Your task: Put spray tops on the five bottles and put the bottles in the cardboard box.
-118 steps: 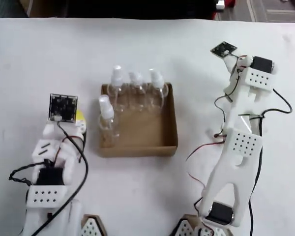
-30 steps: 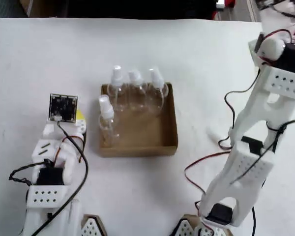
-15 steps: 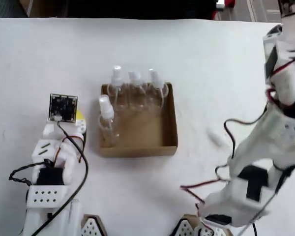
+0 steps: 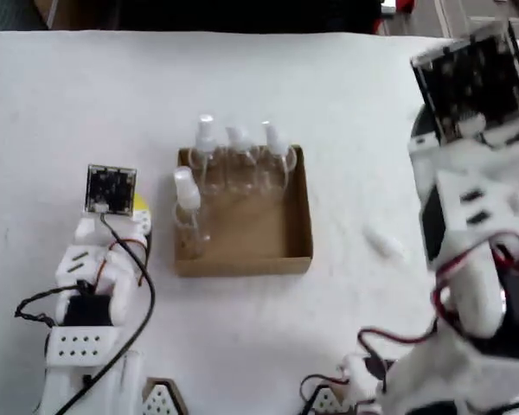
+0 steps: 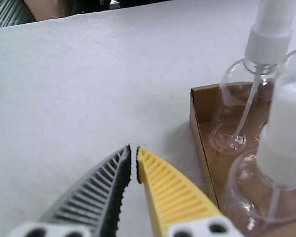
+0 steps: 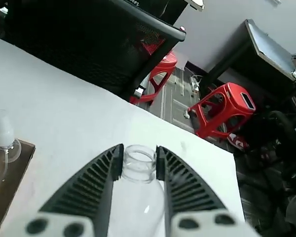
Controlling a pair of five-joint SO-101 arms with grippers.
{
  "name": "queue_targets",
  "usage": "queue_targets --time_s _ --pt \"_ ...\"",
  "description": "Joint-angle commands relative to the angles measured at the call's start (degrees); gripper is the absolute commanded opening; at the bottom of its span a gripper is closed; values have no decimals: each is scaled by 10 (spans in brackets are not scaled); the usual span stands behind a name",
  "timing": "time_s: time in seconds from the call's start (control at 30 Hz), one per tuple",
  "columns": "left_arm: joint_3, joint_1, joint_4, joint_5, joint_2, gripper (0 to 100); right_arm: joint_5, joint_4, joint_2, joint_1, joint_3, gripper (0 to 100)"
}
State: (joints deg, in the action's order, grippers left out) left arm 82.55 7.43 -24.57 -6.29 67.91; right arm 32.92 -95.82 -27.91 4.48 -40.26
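The cardboard box (image 4: 298,216) sits mid-table and holds several clear bottles with white spray tops: three along its back wall (image 4: 239,160) and one at its left side (image 4: 188,212). My right arm (image 4: 471,199) is raised high over the table's right side. In the right wrist view my right gripper (image 6: 138,150) is shut on the neck of a clear bottle (image 6: 138,197) that has no top. A loose white spray top (image 4: 382,244) lies on the table right of the box. My left gripper (image 5: 133,154) is shut and holds nothing, low over the table left of the box (image 5: 200,118).
White cloth covers the table (image 4: 329,86), with bare room behind and in front of the box. Beyond the table's far edge stand a black mesh chair (image 6: 89,44) and red stools (image 6: 222,106). The left arm's base (image 4: 82,337) fills the near left corner.
My right arm has risen from the far right of the table and swung up close to the high camera, carrying the topless bottle. The left arm and the box have stayed still.
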Motion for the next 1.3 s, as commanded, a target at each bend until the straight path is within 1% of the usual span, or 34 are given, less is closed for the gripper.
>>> queue_targets --time_s 0.0,0.17,0.37,0.5,0.6,0.8,0.9,1.1,1.27 --pt "-7 -3 11 -4 13 24 -3 51 -73 -10 81 17" --pt "-8 -3 11 -4 13 24 -5 145 -187 -20 229 17" --pt "-8 -3 11 -4 13 24 -10 327 -372 -61 478 17" --pt "-8 -3 11 -4 13 24 -84 422 -447 -61 605 17" --pt "-9 -3 11 -4 13 24 -132 451 -470 -61 638 17" --pt "-9 -3 11 -4 13 24 -213 472 -475 -68 644 17" --pt "-9 -3 11 -4 13 24 -251 488 -477 -109 658 17" --pt "-9 -3 11 -4 13 24 -253 543 -477 -218 733 17" --pt "-9 -3 11 -4 13 24 -257 618 -480 -253 818 17"
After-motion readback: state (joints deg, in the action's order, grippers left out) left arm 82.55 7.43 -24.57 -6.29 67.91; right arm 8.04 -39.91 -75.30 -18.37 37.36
